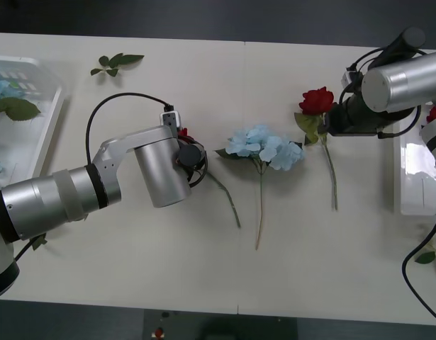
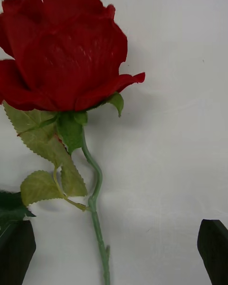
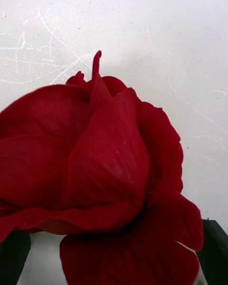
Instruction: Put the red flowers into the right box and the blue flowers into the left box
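My left gripper (image 3: 114, 256) hangs low over the table (image 1: 132, 262), left of centre, its two black fingers (image 3: 14, 256) spread wide at either side of a red rose (image 3: 104, 171); the bloom lies between them, but I cannot tell whether either pad touches it, and nothing is clamped. In the front view this rose (image 1: 183, 132) is mostly hidden behind my left wrist, its stem running out toward the near-right. My right gripper (image 2: 114, 251) stands over a second red rose (image 1: 316, 100) right of centre, fingers (image 2: 213, 249) likewise spread wide, with the thin green stem (image 2: 97, 218) passing between them untouched. That rose lies flat, bloom toward the far edge, stem toward me. Between the two roses lies a blue flower (image 1: 264, 146), its pale cluster resting on the table with its stem pointing toward me. The left box (image 1: 51, 113) sits at the table's left edge and holds blue flowers (image 1: 1, 86) with dark green leaves. The right box (image 1: 416, 177) sits at the right edge, partly behind my right arm. A loose leaf sprig (image 1: 115, 64) lies near the far edge.
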Robot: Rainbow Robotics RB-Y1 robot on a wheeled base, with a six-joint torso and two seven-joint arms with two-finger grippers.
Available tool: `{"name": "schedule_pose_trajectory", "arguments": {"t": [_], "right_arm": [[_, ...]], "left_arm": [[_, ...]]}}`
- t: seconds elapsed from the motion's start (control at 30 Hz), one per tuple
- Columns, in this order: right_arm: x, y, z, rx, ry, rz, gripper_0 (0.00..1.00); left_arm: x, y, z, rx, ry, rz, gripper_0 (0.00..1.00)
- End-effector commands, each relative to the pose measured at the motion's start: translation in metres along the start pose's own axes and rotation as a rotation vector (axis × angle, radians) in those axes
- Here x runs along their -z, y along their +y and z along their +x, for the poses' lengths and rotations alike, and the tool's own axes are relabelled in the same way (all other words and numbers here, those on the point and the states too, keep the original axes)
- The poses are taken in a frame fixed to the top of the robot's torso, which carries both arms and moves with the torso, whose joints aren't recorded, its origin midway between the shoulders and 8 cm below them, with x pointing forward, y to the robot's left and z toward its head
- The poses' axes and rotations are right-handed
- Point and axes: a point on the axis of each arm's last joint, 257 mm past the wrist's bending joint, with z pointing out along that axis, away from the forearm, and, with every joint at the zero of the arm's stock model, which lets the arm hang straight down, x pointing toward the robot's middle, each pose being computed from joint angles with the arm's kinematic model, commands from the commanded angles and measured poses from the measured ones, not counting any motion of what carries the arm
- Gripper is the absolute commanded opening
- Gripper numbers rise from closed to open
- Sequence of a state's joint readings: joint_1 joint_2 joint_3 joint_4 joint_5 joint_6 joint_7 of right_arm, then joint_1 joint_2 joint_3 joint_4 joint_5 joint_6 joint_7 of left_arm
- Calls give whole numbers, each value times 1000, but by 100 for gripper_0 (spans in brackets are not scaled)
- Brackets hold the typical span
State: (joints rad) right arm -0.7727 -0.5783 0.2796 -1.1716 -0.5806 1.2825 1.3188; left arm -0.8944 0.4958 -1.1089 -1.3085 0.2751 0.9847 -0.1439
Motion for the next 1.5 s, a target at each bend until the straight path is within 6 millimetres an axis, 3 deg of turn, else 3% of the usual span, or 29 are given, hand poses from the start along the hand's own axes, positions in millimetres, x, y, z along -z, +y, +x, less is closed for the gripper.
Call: {"name": "schedule_pose_trajectory", "arguments": {"t": [0.03, 0.1, 0.2, 0.37, 0.5, 0.57, 0.87, 1.03, 1.33, 1.47, 1.5], "right_arm": [[3, 9, -11, 41, -21, 2, 100], [-1, 10, -10, 45, -22, -1, 100], [-8, 11, -8, 51, -22, -7, 100], [-16, 10, -4, 66, -20, -3, 100], [-20, 11, -2, 82, -15, -3, 100], [-20, 12, -1, 91, -15, -2, 100], [-32, 17, 4, 110, -11, -11, 100], [-36, 22, 5, 121, -16, -11, 100], [-44, 31, 5, 124, -34, -17, 100], [-46, 33, 5, 124, -36, -21, 100], [-46, 34, 6, 125, -35, -22, 94]], "left_arm": [[7, -24, -14, -12, -25, 43, 100], [7, -24, -15, -24, -29, 42, 92], [7, -26, -16, -64, -48, 40, 70], [6, -23, -15, -96, -62, 32, 49], [5, -23, -15, -106, -63, 30, 11], [5, -23, -15, -107, -63, 31, 2], [5, -16, -19, -115, -74, 10, 0], [11, -10, -36, -101, -97, 12, 0], [47, 2, -79, -79, -140, 41, 0], [75, 2, -97, -125, -138, 63, 0], [86, -4, -102, -139, -138, 92, 0]]}}
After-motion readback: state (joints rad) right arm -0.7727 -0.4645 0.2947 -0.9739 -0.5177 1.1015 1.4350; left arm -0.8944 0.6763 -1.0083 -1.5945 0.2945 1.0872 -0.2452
